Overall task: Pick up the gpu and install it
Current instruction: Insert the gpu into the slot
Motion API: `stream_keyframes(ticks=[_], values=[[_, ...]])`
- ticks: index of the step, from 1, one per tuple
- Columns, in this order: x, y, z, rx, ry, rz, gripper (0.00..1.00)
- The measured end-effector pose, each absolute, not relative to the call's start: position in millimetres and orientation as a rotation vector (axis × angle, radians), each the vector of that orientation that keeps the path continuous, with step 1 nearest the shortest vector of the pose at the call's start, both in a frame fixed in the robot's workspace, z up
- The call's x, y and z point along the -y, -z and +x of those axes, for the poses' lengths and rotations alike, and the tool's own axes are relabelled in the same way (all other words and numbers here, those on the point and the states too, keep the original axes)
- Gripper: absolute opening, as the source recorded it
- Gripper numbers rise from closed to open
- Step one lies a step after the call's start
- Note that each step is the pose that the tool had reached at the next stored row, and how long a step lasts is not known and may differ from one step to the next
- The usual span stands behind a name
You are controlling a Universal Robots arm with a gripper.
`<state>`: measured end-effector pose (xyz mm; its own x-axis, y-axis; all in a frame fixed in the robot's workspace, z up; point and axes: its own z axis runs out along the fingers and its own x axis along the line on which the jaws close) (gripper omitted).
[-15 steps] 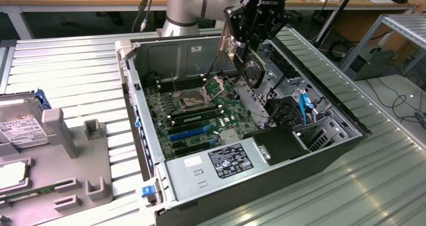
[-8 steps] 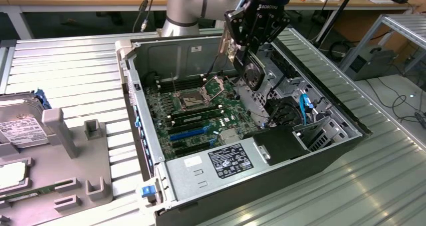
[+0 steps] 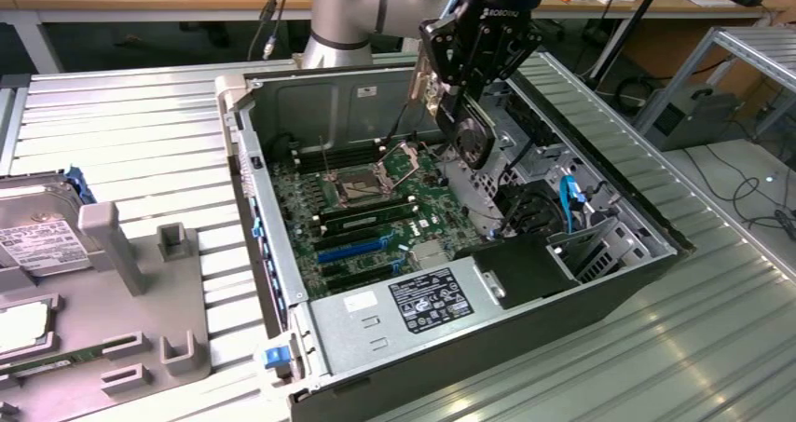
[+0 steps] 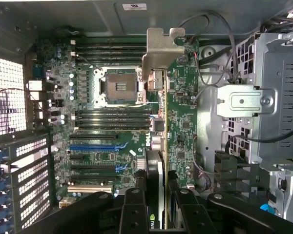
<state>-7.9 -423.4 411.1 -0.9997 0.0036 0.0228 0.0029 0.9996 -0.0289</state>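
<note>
My gripper [image 3: 463, 91] hangs over the open computer case [image 3: 280, 282] and is shut on the gpu [image 3: 471, 156]. The card is black with a round fan and a silver bracket, and it hangs on edge above the motherboard [image 3: 361, 212]. In the wrist view the gpu [image 4: 158, 165] is seen edge-on between my black fingers [image 4: 133, 209], its silver bracket [image 4: 161, 48] at the far end, with the gripper [image 4: 158, 207] closed around its near end. Below lies the motherboard [image 4: 185, 122], and the blue expansion slot [image 4: 95, 146] sits off to one side of the card.
A silver power supply [image 3: 423, 296] fills the case's near corner, and a drive cage [image 4: 263, 97] with cables [image 3: 569, 203] stands on the exterior view's right. At the exterior view's left, a hard drive [image 3: 32, 240] lies by a grey fixture [image 3: 149, 292] on the slatted table.
</note>
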Motion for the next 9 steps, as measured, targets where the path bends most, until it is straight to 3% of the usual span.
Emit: stream_keyframes(ticks=[9], values=[[423.4,-411.1,-7.9,3.118,-0.046,0.075,0.27]])
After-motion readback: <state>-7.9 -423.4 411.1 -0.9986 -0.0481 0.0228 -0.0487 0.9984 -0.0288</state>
